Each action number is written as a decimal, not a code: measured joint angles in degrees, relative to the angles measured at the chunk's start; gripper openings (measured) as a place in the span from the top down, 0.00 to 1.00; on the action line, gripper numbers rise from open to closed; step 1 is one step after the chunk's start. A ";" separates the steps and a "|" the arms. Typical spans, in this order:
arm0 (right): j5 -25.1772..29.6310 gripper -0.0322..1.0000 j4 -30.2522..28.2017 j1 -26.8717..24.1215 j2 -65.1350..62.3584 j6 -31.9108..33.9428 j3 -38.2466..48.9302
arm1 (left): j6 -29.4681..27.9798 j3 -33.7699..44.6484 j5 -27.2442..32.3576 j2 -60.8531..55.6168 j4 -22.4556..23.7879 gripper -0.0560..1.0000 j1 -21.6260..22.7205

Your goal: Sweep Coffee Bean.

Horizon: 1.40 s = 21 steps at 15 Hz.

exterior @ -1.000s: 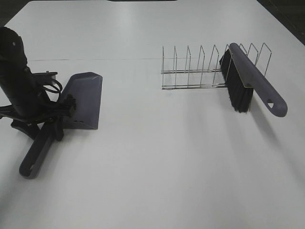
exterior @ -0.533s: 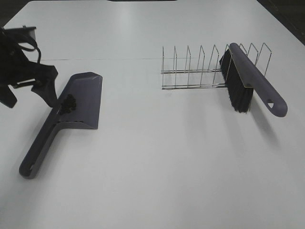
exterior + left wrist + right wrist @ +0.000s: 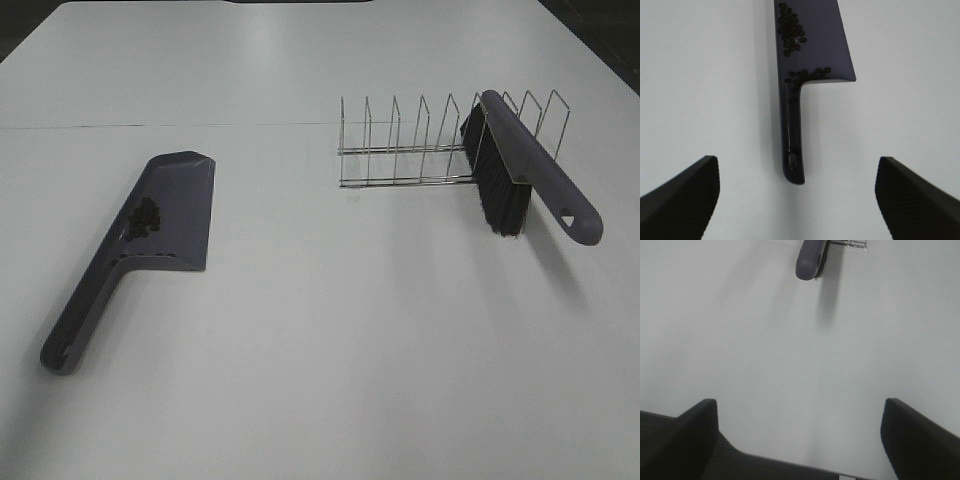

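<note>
The coffee bean cluster [image 3: 145, 215] lies inside a purple-grey dustpan [image 3: 170, 205] that rests flat on the white table at the left. In the left wrist view the beans [image 3: 792, 32] sit along the pan's wall and back corner, with the dustpan handle [image 3: 792, 145] pointing toward my left gripper [image 3: 800, 200]. That gripper is open, holds nothing and stands back from the handle. My right gripper [image 3: 800, 440] is open and empty, well back from the brush handle [image 3: 810, 260]. Neither gripper shows in the exterior high view.
A purple brush [image 3: 530, 170] with black bristles [image 3: 500, 195] leans in a wire rack [image 3: 420, 150] at the right rear. The table's near edge [image 3: 790, 465] and dark floor show under the right gripper.
The left gripper opened, let go of the dustpan handle, rose and pulled back leftward out of the exterior view. The dustpan with the beans and the brush stayed put.
</note>
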 joint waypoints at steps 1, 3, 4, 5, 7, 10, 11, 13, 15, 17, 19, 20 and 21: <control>0.00 0.23 0.00 0.00 -0.06 0.00 0.00 | 0.00 3.15 0.00 -4.30 0.00 0.22 0.00; 0.06 0.24 0.00 0.00 -0.40 0.00 0.00 | -0.17 11.57 -0.52 -16.21 0.00 0.22 0.00; 0.06 0.24 0.00 0.00 -0.40 0.00 0.00 | -0.17 15.24 -0.86 -20.74 0.00 0.22 0.00; 0.06 0.24 0.00 0.00 -0.40 0.00 0.00 | -0.17 18.56 -1.15 -25.38 0.00 0.22 0.00; 0.06 0.24 0.00 0.00 -0.40 0.00 0.00 | -0.17 23.15 -1.66 -32.89 0.11 0.22 0.00; 0.06 0.24 0.00 0.00 -0.40 0.00 0.00 | -0.23 28.88 -1.66 -43.43 0.29 0.22 0.00; 0.06 0.24 0.00 0.00 -0.40 -0.06 0.00 | -0.40 31.34 -1.66 -50.99 0.40 0.22 0.00; 0.06 0.24 0.00 0.00 -0.40 -0.11 0.00 | -0.40 32.66 -1.55 -54.95 1.55 0.22 0.00; 0.06 0.24 0.00 0.00 -0.40 -0.11 0.00 | -1.03 33.86 -0.29 -58.04 4.13 0.23 0.00; 0.06 0.24 0.00 0.00 -0.40 -0.11 0.00 | -3.32 33.92 -0.11 -60.22 6.07 0.23 0.00; 0.06 0.24 0.00 0.00 -0.40 -0.11 0.00 | -6.25 33.92 -0.11 -64.80 8.14 0.23 0.00; 0.06 0.24 0.00 0.00 -0.40 -0.17 0.00 | -6.59 33.92 -0.11 -67.32 8.25 0.23 0.00; 0.06 0.24 0.00 0.00 -0.40 -0.17 0.00 | -6.70 33.92 -0.06 -69.56 8.54 0.23 0.00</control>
